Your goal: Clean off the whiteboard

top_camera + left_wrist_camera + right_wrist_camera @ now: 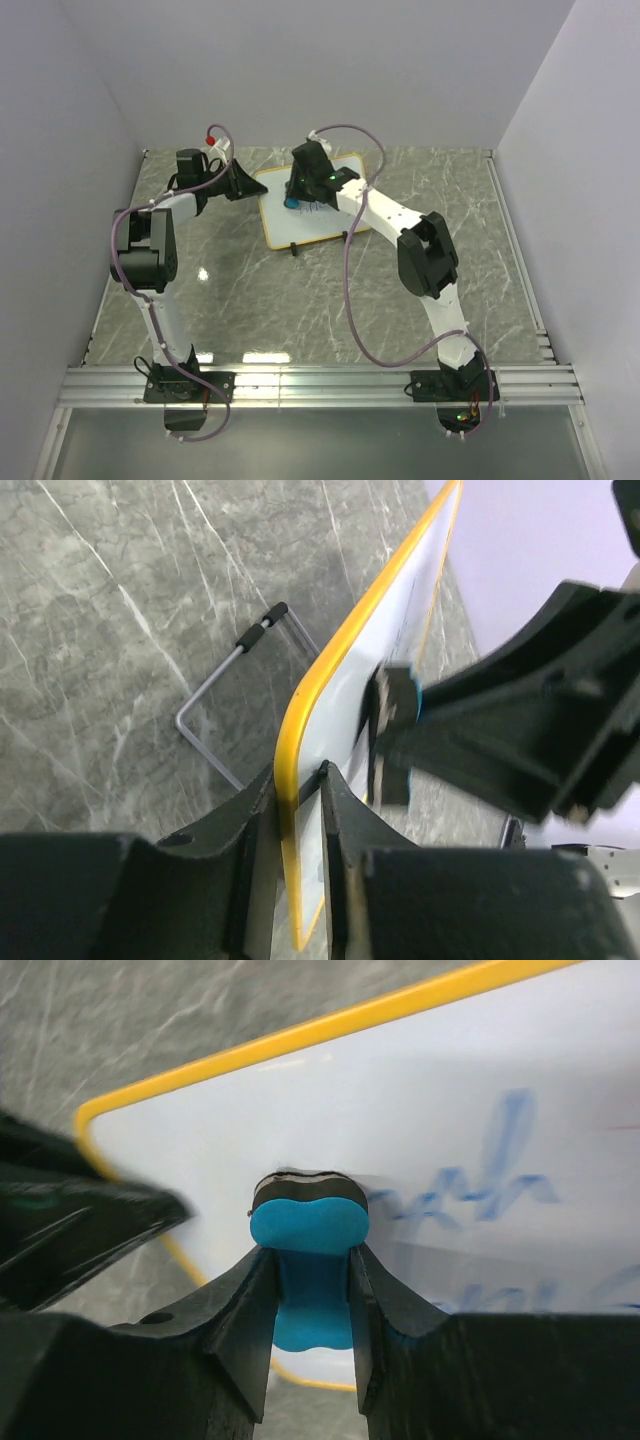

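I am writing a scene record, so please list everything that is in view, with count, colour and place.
whiteboard: one, white with yellow frame, far middle of table
writing: one patch, blue, on the whiteboard's face
eraser: one, blue, against the whiteboard
wire stand: one, grey, behind the whiteboard
table: one, grey marbled, under everything
left gripper: one, black, astride the whiteboard's yellow edge
right gripper: one, black, shut on the eraser

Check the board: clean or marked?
Marked: blue writing shows on the whiteboard, right of the eraser, in the right wrist view.
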Action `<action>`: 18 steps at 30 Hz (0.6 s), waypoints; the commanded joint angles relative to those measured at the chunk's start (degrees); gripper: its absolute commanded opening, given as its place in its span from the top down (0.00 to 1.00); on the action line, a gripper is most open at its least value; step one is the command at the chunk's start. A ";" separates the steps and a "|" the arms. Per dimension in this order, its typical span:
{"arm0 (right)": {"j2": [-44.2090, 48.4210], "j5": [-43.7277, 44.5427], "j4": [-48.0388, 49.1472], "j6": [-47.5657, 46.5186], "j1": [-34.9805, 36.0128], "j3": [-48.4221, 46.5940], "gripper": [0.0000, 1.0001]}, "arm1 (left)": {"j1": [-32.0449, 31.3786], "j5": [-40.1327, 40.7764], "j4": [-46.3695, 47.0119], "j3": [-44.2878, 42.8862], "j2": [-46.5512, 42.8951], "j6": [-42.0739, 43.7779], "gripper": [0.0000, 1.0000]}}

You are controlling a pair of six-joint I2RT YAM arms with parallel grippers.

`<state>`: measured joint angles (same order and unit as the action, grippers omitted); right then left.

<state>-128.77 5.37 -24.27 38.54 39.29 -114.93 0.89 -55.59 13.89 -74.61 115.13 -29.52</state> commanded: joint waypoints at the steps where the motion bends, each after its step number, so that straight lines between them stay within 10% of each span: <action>1: 3.52 11.31 1.42 -2.77 -5.96 5.23 1.00 | -0.36 3.73 -5.36 -2.82 -0.78 4.91 0.91; 18: 3.88 16.97 2.91 -5.76 -13.46 9.91 1.00 | -3.96 9.36 -11.43 -3.97 -1.75 10.97 1.00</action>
<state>-122.96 22.85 -21.85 33.15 23.94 -105.19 -1.50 -52.60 4.84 -77.82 113.49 -23.68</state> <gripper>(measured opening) 0.379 0.233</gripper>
